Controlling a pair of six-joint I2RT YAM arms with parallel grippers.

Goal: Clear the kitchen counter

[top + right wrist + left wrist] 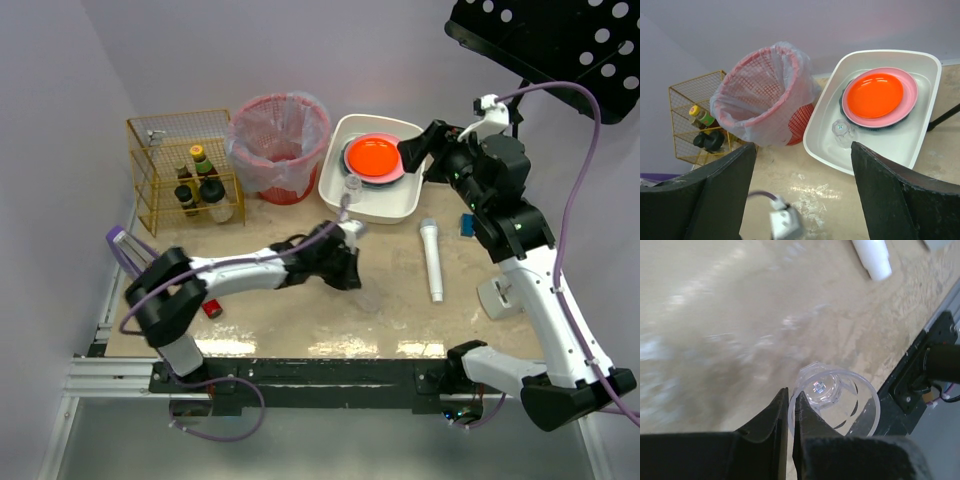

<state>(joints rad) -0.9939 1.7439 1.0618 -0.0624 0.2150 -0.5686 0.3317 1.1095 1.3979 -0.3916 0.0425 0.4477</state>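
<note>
Rim pinch on clear cup

Left gripper [791, 395] is pinching the clear cup [840, 400] by its wall, jaws nearly together, low on the kitchen counter [715, 315] near the front rail. Lift straight and slow, since the thin grip could slip. Right gripper [802, 146] is hovering wide open above the white tub [815, 127].

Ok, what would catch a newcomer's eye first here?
The orange plate, stacked in the white tub at the back, stands out most, next to the red basket lined with clear plastic. At the kitchen counter's middle, the left gripper has its jaws pinched on the rim of a clear glass.
</note>
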